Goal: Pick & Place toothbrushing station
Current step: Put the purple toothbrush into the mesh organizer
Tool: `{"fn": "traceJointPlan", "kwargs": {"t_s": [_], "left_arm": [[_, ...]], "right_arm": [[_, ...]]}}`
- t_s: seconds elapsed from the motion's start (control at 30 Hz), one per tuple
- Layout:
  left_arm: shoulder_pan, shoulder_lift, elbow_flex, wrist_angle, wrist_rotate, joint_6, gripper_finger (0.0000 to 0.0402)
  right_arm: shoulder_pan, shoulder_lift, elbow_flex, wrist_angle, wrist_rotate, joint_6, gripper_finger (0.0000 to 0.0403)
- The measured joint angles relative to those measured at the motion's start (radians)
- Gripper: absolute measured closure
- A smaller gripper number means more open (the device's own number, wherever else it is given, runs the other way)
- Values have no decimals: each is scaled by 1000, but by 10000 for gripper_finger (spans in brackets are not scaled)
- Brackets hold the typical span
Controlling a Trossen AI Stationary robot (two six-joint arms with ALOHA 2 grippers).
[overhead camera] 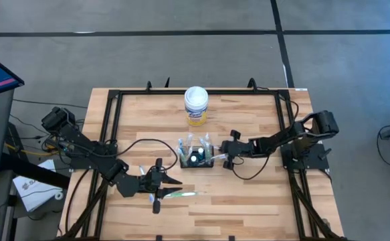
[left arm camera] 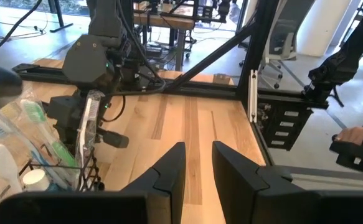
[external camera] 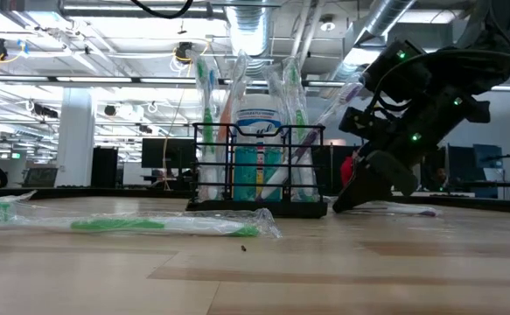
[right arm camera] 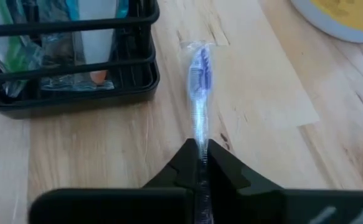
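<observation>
Just right of the caddy (overhead camera: 197,159), the right hand (overhead camera: 225,159) pinches a wrapped toothbrush (right arm camera: 200,81) pointing caddy-ward.

Black wire-mesh toothbrushing station (overhead camera: 198,159) stands upright mid-table, holding wrapped toothbrushes.

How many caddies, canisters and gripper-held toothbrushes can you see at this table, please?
Black wire caddy: 1
White-lidded canister: 1
Purple wrapped toothbrush pinched in the right gripper: 1
Total: 3
The left gripper holds nothing.
</observation>
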Motion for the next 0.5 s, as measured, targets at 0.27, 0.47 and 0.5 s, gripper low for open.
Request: {"fn": "traceJointPlan", "kwargs": {"t_s": [0.27, 0.47, 0.5], "left_arm": [[4, 0, 0, 5, 0, -3, 327], [4, 0, 0, 5, 1, -4, 327], [4, 0, 0, 5, 1, -4, 327]], "right_arm": [[0, -4, -1, -1, 3, 7, 398], [11, -21, -3, -8, 0, 11, 403], [14, -30, -4, -15, 0, 11, 403]]}}
